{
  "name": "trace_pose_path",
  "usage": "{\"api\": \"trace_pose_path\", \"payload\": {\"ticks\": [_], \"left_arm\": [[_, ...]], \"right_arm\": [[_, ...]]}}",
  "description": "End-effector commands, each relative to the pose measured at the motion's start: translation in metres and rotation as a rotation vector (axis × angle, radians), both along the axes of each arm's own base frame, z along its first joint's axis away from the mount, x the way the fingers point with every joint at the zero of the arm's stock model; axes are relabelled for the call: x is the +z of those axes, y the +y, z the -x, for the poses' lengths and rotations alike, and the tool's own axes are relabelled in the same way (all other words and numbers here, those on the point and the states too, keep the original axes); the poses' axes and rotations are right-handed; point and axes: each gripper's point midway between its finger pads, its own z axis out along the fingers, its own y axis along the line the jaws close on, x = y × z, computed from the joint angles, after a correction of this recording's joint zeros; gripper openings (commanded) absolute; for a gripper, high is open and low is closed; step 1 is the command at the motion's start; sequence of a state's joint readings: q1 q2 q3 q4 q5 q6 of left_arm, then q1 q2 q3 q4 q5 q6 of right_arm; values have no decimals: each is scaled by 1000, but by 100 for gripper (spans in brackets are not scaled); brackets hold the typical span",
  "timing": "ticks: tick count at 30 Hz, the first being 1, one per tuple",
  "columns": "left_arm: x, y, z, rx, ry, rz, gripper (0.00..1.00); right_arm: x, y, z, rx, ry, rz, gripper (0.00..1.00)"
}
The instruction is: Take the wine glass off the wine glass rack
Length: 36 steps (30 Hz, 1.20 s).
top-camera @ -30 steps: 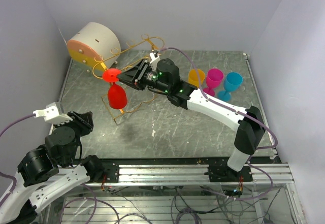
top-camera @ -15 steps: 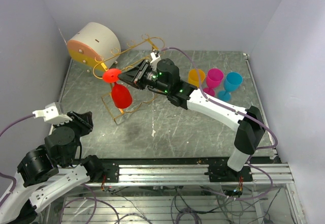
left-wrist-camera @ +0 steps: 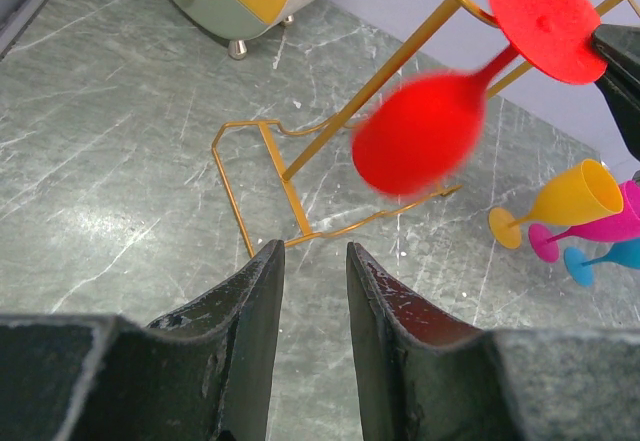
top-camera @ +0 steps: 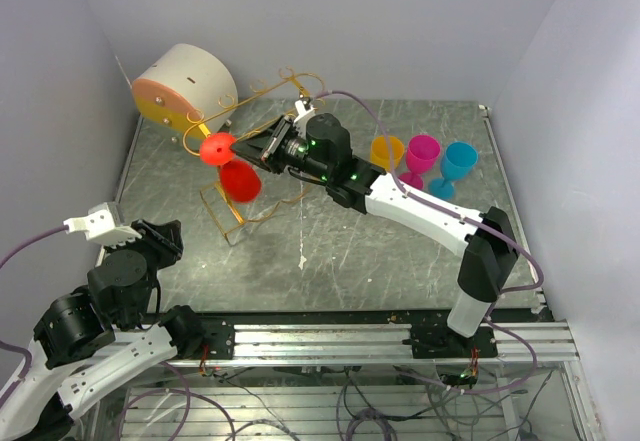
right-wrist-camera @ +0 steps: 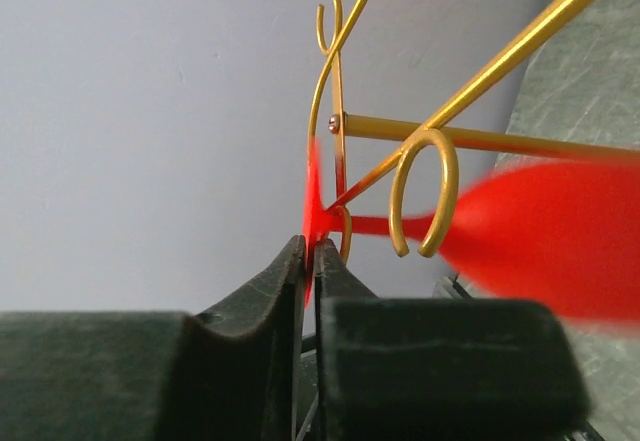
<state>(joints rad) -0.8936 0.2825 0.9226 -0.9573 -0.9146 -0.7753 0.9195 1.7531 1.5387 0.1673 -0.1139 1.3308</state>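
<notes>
A red wine glass hangs bowl-down from the gold wire wine glass rack, its round foot at the rails' scrolled end. My right gripper is shut on the edge of that foot. In the right wrist view the foot is pinched edge-on between the fingertips of the right gripper, and the stem runs through a gold scroll to the blurred bowl. My left gripper is open and holds nothing. It is well above the table at the near left, facing the rack's base and the red glass.
A cream drum with an orange face stands at the back left, just behind the rack. Yellow, magenta and cyan glasses stand in a row behind my right arm. Walls close in on both sides and behind.
My right gripper's jaws have closed onto the red glass's foot. The bowl has swung a little to the right and up and is blurred. The left arm has not moved.
</notes>
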Motion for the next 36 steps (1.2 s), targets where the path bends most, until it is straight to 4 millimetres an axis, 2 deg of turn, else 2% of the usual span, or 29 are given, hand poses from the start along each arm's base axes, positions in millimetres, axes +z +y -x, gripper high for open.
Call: {"api": "trace_pose_path", "payload": {"ticks": [1, 12, 36], "left_arm": [[10, 8, 2, 30, -32, 38, 42], [10, 8, 2, 32, -29, 34, 42], [9, 8, 1, 34, -25, 32, 42]], "right_arm": [[13, 5, -1, -4, -36, -27, 0], [27, -6, 11, 25, -37, -59, 0], [29, -29, 26, 74, -21, -83, 0]]}}
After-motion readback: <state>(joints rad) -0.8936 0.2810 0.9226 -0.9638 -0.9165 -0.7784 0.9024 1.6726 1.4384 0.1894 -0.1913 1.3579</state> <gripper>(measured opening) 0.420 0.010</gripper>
